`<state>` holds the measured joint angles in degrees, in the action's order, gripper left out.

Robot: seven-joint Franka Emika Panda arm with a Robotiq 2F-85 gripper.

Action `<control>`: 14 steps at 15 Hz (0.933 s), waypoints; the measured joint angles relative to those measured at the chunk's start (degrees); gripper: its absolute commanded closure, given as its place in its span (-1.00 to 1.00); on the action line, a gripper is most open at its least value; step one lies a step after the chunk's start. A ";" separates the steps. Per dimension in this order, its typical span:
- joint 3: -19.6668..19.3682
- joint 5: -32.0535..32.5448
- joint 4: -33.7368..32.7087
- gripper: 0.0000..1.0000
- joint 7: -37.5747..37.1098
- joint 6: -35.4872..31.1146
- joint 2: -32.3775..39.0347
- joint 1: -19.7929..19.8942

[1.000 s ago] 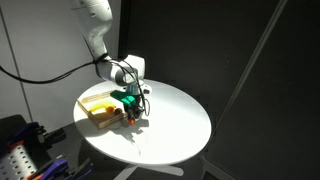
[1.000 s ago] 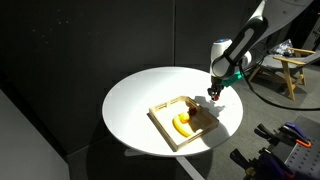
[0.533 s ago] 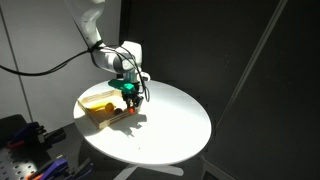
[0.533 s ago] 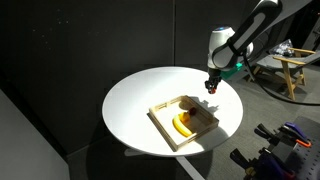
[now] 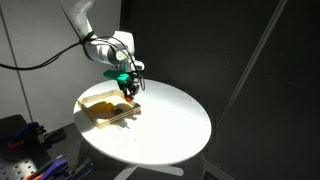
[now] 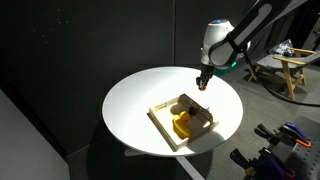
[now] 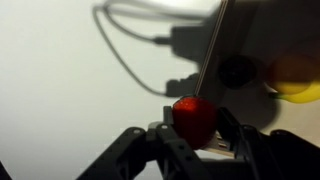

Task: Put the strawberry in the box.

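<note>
The strawberry (image 7: 193, 120) is a small red roundish fruit held between my gripper's (image 7: 190, 135) fingers in the wrist view. In both exterior views my gripper (image 5: 129, 91) (image 6: 203, 83) hangs in the air above the box's edge, shut on the strawberry (image 5: 129, 94) (image 6: 203, 86). The box (image 5: 104, 107) (image 6: 163, 123) is a shallow light-wood tray on the round white table (image 5: 170, 125) (image 6: 135, 100). A yellow banana-like item (image 6: 182, 125) lies inside it; it also shows at the right in the wrist view (image 7: 295, 85).
Cables trail from the arm (image 5: 95, 45). Grey equipment stands at the table's lower side (image 5: 20, 145). A wooden chair is behind the arm (image 6: 290, 65). Dark walls surround the table.
My gripper has lifted the strawberry up from the table surface and carried it higher, over the box's edge.
</note>
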<state>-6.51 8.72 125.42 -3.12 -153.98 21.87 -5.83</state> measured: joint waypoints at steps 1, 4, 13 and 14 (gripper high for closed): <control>0.31 0.00 0.23 0.55 -0.09 -1.05 0.02 -0.11; 0.90 0.00 0.90 0.55 -0.30 -2.92 0.11 -0.63; 4.24 -0.92 1.60 0.55 -1.95 0.01 0.80 -1.07; 4.67 -1.41 1.48 0.55 -2.04 0.98 0.89 -1.08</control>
<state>-1.84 7.31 126.89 -5.16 -153.01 22.76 -6.90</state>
